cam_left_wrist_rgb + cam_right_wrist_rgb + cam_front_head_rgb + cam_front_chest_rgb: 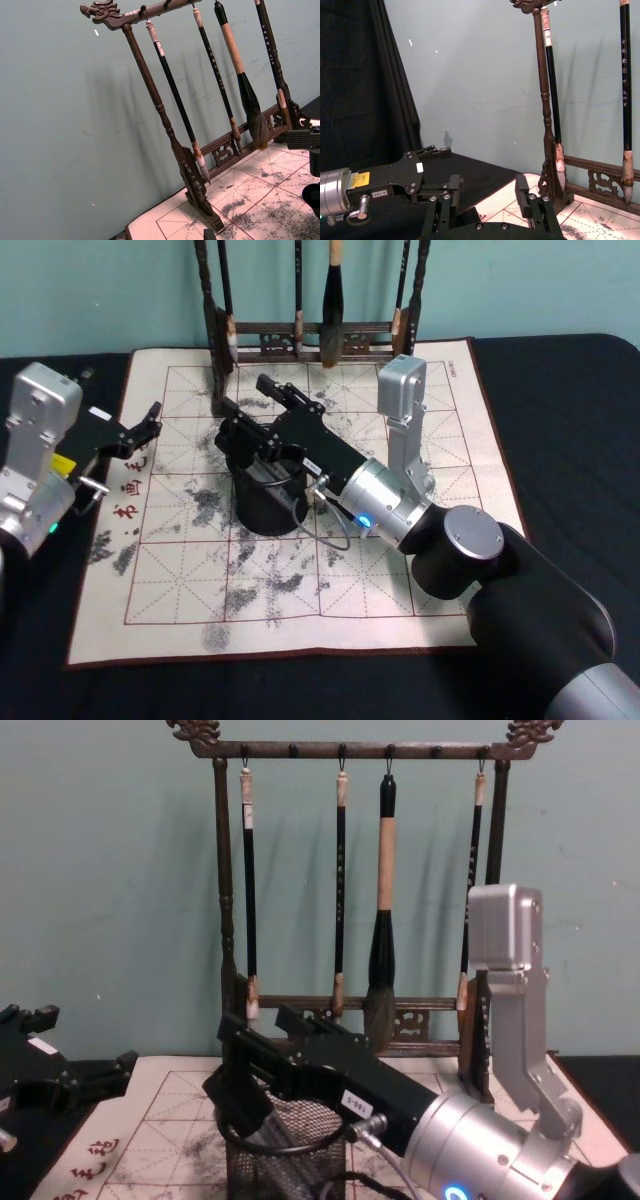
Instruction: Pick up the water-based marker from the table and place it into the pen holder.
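On the black table (560,390) a gridded calligraphy mat (420,570) carries the pen holder (285,1160); the right gripper (487,192) hovers above it, fingers open and empty, presumably releasing; the left gripper (145,425) idles aside, fingers open.

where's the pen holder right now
The pen holder stands left of centre on the ink-stained calligraphy mat in the head view, in front of the brush rack, with the right end effector directly over its rim.

Wooden brush rack (310,335) stands on back part of ink-stained calligraphy mat (300,580).
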